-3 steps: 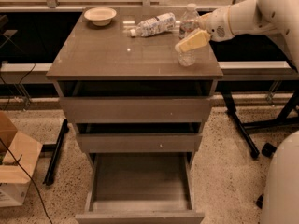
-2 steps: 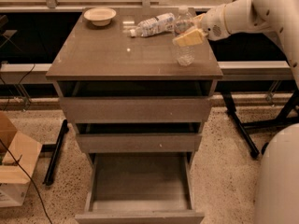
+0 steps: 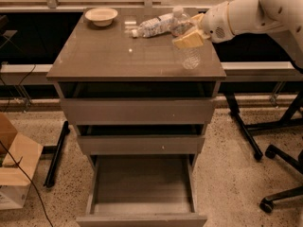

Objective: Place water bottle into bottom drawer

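The water bottle [image 3: 188, 55] is a small clear ribbed bottle with a white cap. It stands nearly upright at the right side of the cabinet top. My gripper [image 3: 188, 38] reaches in from the right, and its tan fingers [image 3: 185, 40] are closed around the bottle's middle. I cannot tell whether the bottle's base touches the top. The bottom drawer [image 3: 142, 186] is pulled open below and its grey inside shows nothing in it.
A bottle with a white-and-blue label [image 3: 154, 26] lies on its side at the back of the cabinet top [image 3: 109, 56]. A beige bowl [image 3: 101, 15] stands at the back left. The two upper drawers are shut. A cardboard box [image 3: 12, 167] stands on the floor left, chair legs [image 3: 279, 174] right.
My gripper and the water bottle have shifted a little to the left over the cabinet top. A large white rounded object at the lower right has moved out of view. Nothing else has moved.
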Available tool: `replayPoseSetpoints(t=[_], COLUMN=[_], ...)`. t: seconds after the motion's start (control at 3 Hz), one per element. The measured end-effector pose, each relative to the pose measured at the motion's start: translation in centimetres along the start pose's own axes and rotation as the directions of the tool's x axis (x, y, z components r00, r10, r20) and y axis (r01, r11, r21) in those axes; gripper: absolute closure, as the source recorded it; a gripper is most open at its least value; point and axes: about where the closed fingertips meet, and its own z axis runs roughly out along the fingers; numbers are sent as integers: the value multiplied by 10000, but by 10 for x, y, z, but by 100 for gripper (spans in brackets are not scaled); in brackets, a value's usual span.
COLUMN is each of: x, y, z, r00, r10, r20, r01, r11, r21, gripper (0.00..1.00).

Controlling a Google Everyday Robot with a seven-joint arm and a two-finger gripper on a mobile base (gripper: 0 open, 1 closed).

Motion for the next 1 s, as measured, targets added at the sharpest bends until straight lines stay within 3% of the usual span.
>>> replayPoseSetpoints(t=[0.67, 1.0], x=[2, 29], y=[98, 154], z=[-21, -13], r00=[9955, 9907], r10=[-622, -678], r20=[-710, -1182], r01=[579, 530], r11=[9964, 9908], r21=[-616, -1244], gripper=[100, 100])
